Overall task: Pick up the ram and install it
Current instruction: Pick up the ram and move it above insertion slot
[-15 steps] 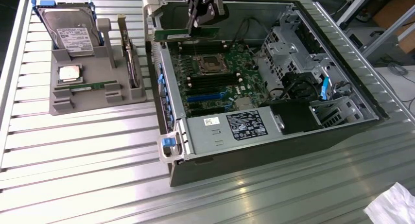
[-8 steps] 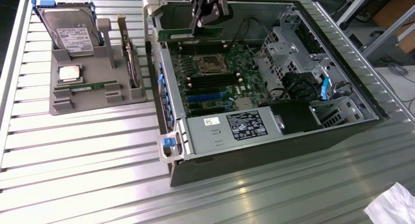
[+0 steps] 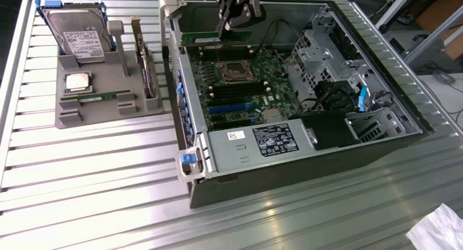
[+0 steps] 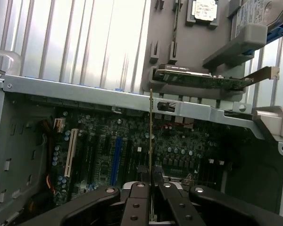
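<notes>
My gripper (image 3: 233, 26) hangs over the far end of the open computer case (image 3: 190, 152) and is shut on the ram (image 3: 216, 39), a narrow green stick held level on its long edge above the motherboard (image 3: 242, 93). In the wrist view the ram (image 4: 151, 136) appears edge-on as a thin line rising from between my black fingers (image 4: 137, 200), with the board's slots (image 4: 117, 160) beyond it. The stick sits just above the processor socket (image 3: 236, 71), apart from the board. A second ram stick (image 3: 90, 96) lies in the grey holder (image 3: 108, 115).
The grey holder on the exterior view's left also carries a hard drive (image 3: 83, 37), a silver processor chip (image 3: 77, 82) and an upright expansion card (image 3: 145, 65). Inside the case are a power supply (image 3: 268, 141), cables and a drive cage (image 3: 369, 125). A white wrapper (image 3: 439, 229) lies at the near right.
</notes>
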